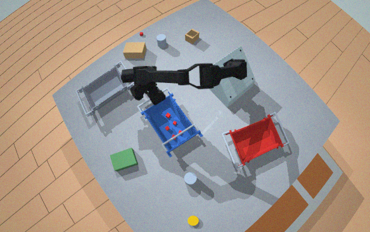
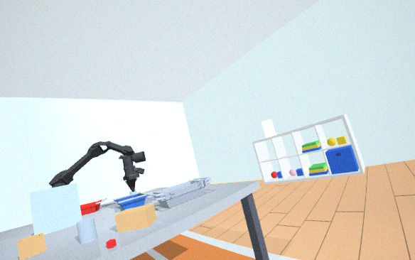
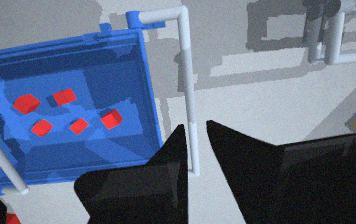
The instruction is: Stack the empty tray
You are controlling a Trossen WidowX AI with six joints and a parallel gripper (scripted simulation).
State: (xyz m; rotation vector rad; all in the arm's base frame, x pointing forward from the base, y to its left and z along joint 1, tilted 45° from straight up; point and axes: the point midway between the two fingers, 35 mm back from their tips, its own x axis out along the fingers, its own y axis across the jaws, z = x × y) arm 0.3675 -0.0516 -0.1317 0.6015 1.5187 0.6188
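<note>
The blue tray (image 1: 157,129) (image 2: 132,202) (image 3: 117,150) holds several red blocks (image 1: 168,115) (image 3: 26,104). One wire bar (image 1: 187,130) (image 3: 12,176) lies in across its top. The other bar (image 1: 139,105) (image 3: 186,75) is swung out past the opposite end. My gripper (image 2: 133,191) (image 3: 195,127) points down near that outer bar, fingers narrowly open. In the wrist view the bar shows between the tips, with gaps at both sides; depth is hard to tell. A grey tray (image 1: 104,89) (image 2: 181,196) and a red tray (image 1: 260,142) (image 2: 90,208) stand empty, with bars out.
A green block (image 1: 123,159) and a pale cylinder (image 1: 190,178) stand near the blue tray. A tan block (image 1: 134,49) (image 2: 135,218), another cylinder (image 1: 161,40) (image 2: 87,231) and a small open box (image 1: 192,36) stand farther back. A yellow disc (image 1: 193,220) lies at the front.
</note>
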